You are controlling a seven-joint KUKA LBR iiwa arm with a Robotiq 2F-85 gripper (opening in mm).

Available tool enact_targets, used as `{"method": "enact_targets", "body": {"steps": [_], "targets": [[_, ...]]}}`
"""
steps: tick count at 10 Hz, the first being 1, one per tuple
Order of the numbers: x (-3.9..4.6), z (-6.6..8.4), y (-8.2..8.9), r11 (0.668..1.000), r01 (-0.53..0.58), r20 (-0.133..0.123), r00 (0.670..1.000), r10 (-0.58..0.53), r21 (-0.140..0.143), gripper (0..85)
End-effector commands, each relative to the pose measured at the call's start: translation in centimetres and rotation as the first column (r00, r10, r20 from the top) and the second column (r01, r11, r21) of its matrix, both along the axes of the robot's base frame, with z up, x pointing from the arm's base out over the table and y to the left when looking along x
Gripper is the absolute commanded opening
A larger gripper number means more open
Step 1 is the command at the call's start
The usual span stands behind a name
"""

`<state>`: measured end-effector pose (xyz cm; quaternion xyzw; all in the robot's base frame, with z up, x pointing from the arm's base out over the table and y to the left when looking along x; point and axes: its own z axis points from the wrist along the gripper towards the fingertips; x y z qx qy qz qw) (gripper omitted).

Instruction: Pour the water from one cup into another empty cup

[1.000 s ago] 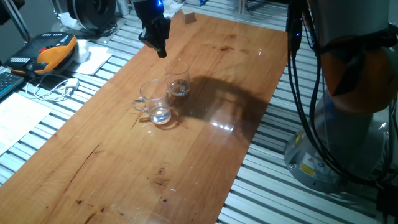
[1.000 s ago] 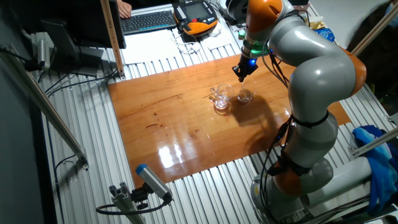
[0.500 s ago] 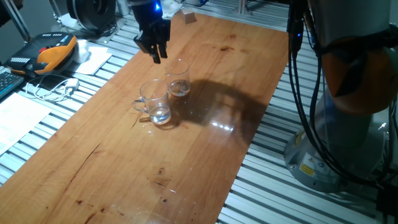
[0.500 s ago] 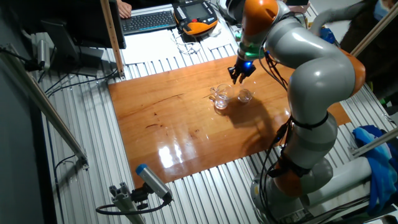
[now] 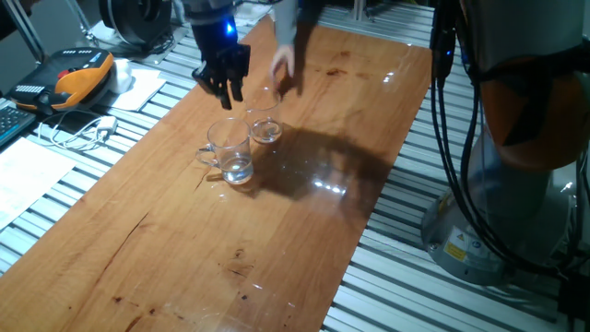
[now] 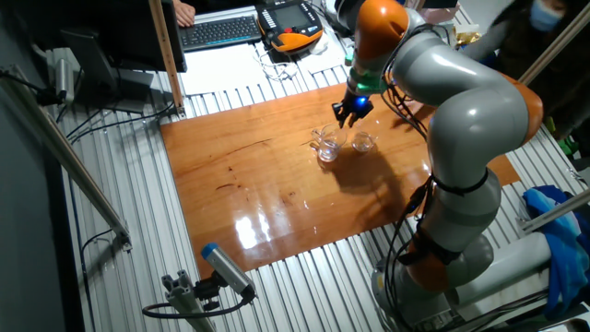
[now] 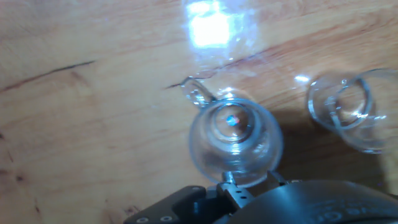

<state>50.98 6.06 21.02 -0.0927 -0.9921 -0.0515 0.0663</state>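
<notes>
The clear glass mug [image 5: 230,152] with a looped handle stands on the wooden table [image 5: 184,249], with a little water [image 5: 238,171] at its bottom. The shorter handle-less tumbler [image 5: 265,121] stands right next to it, on the far right. My gripper [image 5: 225,92] hangs above and just behind the mug, fingers spread and empty. In the other fixed view the gripper [image 6: 345,114] is over the mug [image 6: 327,146], with the tumbler [image 6: 364,141] to its right. The hand view looks straight down into the mug [image 7: 235,142], with its handle [image 7: 196,93] at upper left and the tumbler [image 7: 347,111] at right.
A person's blurred hand [image 5: 284,65] reaches over the table just behind the tumbler. An orange and black pendant [image 5: 78,78], cables and papers lie off the table's left edge. My arm's base [image 5: 516,184] stands to the right of the table.
My gripper has moved left and down towards the mug, and its fingers look more spread. A person's hand has come in behind the tumbler. The cups have not moved.
</notes>
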Motion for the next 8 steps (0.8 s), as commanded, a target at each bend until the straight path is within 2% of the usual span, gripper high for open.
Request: {"method": "enact_targets", "body": {"steps": [1, 3, 4, 5, 6, 7, 8], "targets": [[-0.07, -0.3, 0.6, 1.0, 0.015, 0.009, 1.0, -0.015, -0.001, 34.0], [0.16, -1.2, 1.6, 0.999, 0.038, 0.028, 0.999, -0.038, -0.004, 34.0], [0.41, -2.1, 2.2, 0.998, 0.053, 0.056, 0.997, -0.052, -0.017, 34.0], [0.57, -2.8, 2.7, 0.997, 0.068, 0.08, 0.995, -0.066, -0.029, 51.0], [0.68, -3.4, 3.0, 0.997, 0.077, 0.098, 0.992, -0.074, -0.026, 51.0], [0.7, -4.1, 3.4, 0.996, 0.077, 0.116, 0.991, -0.072, -0.041, 51.0], [0.68, -4.6, 3.8, 0.996, 0.084, 0.124, 0.989, -0.079, -0.039, 51.0]]}}
